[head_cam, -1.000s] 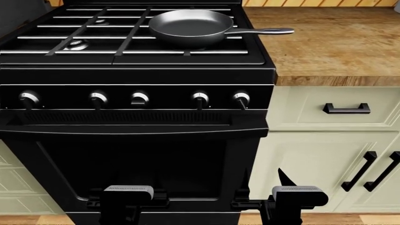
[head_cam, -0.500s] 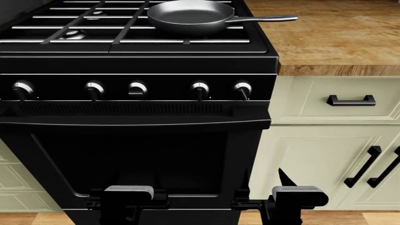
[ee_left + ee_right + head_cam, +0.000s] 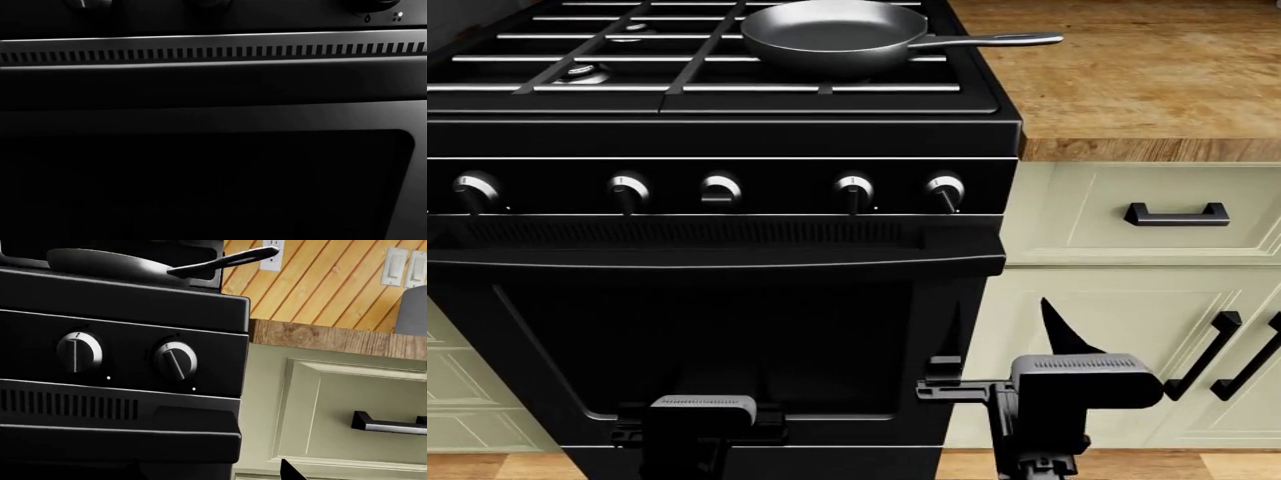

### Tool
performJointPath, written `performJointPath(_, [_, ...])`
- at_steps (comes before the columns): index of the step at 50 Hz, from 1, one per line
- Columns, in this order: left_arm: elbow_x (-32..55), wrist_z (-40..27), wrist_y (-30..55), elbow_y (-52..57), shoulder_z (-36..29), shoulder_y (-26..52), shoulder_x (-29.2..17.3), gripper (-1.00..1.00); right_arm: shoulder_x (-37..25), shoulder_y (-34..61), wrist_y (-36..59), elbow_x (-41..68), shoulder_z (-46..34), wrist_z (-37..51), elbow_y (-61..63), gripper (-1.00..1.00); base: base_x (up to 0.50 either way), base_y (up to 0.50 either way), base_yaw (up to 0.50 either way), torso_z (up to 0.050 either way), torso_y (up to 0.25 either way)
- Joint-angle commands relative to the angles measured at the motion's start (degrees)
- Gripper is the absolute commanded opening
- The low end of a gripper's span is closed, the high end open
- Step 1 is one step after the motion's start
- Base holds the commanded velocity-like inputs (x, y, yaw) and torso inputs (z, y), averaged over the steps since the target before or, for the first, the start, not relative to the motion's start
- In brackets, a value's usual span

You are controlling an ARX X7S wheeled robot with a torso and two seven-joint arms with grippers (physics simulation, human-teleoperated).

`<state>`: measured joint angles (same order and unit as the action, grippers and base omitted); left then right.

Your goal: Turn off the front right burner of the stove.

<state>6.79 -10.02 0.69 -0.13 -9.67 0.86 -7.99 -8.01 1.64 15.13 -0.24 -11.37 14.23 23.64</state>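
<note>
The stove (image 3: 714, 250) fills the head view, five knobs showing in its row, with the pan (image 3: 827, 35) on the right grates hiding the front right burner beneath it. The right gripper (image 3: 1001, 345) hangs low before the oven door's right edge, fingers apart and empty; the left gripper (image 3: 701, 425) sits at the bottom edge, and I cannot tell how its fingers stand. Only the right wrist view shows the two rightmost knobs (image 3: 175, 360) close, the outer one's pointer tilted. The left wrist view shows just the vent slots (image 3: 213, 51), dark door and the lower parts of three knobs.
</note>
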Motion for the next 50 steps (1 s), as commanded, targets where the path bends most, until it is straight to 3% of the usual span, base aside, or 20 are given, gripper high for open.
performJointPath(1, [0.5,-0.5,-0.1,0.0,-0.5,0.1,-0.4,1.0,0.3,5.2,12.6,-0.9,-1.6,0.2,10.7,1.0,0.0,0.0,0.0,0.0,0.0])
performJointPath(10, [1.0,-0.6,-0.2,-0.1,-0.7,0.2,-0.7,1.0,1.6,11.1,22.4,1.0,-2.0,-0.2,11.1,1.0,0.0,0.0,0.0,0.0,0.0])
performJointPath(24, [1.8,-0.8,-0.5,-0.3,-1.1,0.3,-1.0,1.0,2.0,19.6,29.9,-0.3,-6.1,0.4,5.7,1.0,0.0,0.0,0.0,0.0,0.0])
performJointPath(50, [2.8,-1.5,-0.9,-0.9,-2.0,0.6,-1.7,1.0,4.2,30.6,32.3,2.2,-5.7,2.2,-6.8,1.0,0.0,0.0,0.0,0.0,0.0])
